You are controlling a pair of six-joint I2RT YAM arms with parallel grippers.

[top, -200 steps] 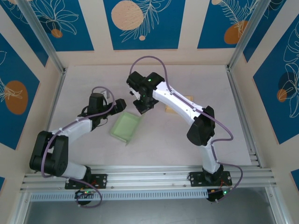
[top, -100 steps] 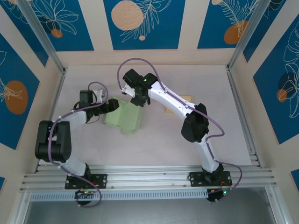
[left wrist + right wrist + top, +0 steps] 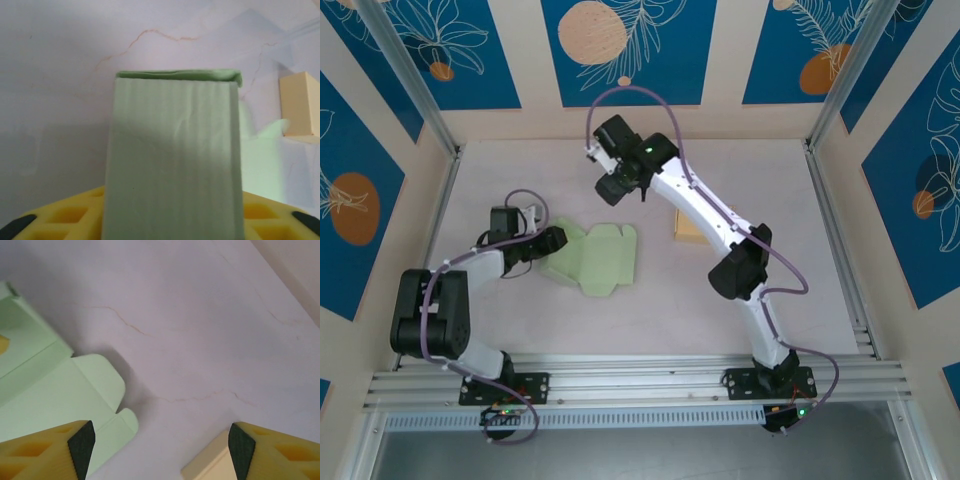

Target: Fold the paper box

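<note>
No legible text, label, brand or number anywhere. Blank on every visible face: the pale green corrugated paper box (image 3: 595, 258) and, right of it, the flat cream cardboard piece (image 3: 688, 225). Beyond the box, just drawn white leaves and orange discs on the blue wall panels (image 3: 665, 60).

Paper box (image 3: 592, 256): light green card, matt, with fine little ridges
Table (image 3: 800, 250): pale, matt, smooth, with thin lines like marble
Small block (image 3: 688, 225): cream, matt, looks like card
Right gripper (image 3: 160, 445) fingers (image 3: 35, 457): yellow plastic, dull, with dark matt pads (image 3: 81, 447)
Arms (image 3: 695, 205): white and black plastic, a bit shiny
Rails (image 3: 640, 372): grey metal, grooved, a bit shiny
Cables (image 3: 625, 90): purple, smooth, a bit shiny
</note>
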